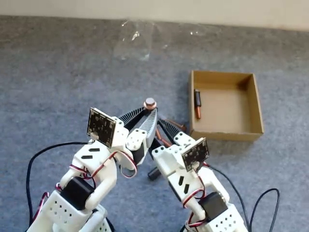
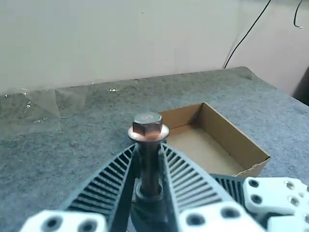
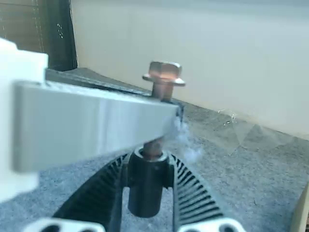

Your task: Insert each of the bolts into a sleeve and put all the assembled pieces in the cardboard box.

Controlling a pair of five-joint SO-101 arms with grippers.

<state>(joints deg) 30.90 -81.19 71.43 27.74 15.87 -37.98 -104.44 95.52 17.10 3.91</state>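
Grey carpeted bench, pale wall behind. One cardboard box at 3 o'clock holds one assembled piece. Centre: left hand clamps one upright bolt; right hand clamps one sleeve beneath.

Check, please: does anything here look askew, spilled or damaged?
Nothing stands out. The bolt in the left end effector lines up with the sleeve in the right end effector; one assembled piece lies flat inside the cardboard box.

The bolt is partly hidden at its shank by a blurred grey bar; the cardboard box is cut off.
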